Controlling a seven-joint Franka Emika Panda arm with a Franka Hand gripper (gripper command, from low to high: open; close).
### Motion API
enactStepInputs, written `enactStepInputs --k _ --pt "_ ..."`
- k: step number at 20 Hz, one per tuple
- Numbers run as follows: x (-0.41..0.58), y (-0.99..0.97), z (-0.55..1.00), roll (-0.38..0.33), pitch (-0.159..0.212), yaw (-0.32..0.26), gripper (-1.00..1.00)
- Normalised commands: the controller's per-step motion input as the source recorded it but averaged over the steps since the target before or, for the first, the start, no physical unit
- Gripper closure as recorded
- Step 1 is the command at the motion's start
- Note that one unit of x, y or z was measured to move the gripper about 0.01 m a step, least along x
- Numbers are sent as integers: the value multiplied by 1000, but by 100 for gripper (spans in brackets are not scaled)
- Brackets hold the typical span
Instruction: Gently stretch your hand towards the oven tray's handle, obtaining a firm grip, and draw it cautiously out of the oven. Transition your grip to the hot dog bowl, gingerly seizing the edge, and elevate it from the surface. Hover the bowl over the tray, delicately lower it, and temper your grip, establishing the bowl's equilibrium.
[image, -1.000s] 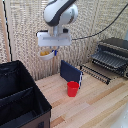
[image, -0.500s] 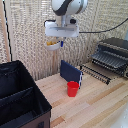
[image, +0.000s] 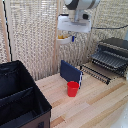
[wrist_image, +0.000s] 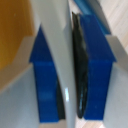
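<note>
The gripper hangs high above the worktop, pinching the rim of the hot dog bowl. In the wrist view its blue pads stand close together with the pale bowl wall clamped between them, and yellow-orange food shows beside one pad. The bowl is lifted clear of every surface. Well below the gripper and slightly toward the exterior view's right, an upright dark blue panel stands on the worktop, with a red cup just in front of it. Farther toward the exterior view's right and lower than the gripper sits the oven, its oven tray drawn out in front of it. Far below on the exterior view's left is a black bin.
</note>
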Motion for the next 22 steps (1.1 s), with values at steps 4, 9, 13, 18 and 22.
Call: enactStepInputs --k 4,9,13,18,22 --pt "-246 -864 -35 4 2 -119 100" --pt "-224 -811 -153 0 -3 -146 100" --pt "-212 -781 -227 0 -25 -161 100" --pt "-212 -737 -233 0 -25 -176 100" --pt "-172 -754 -242 0 -26 -168 100"
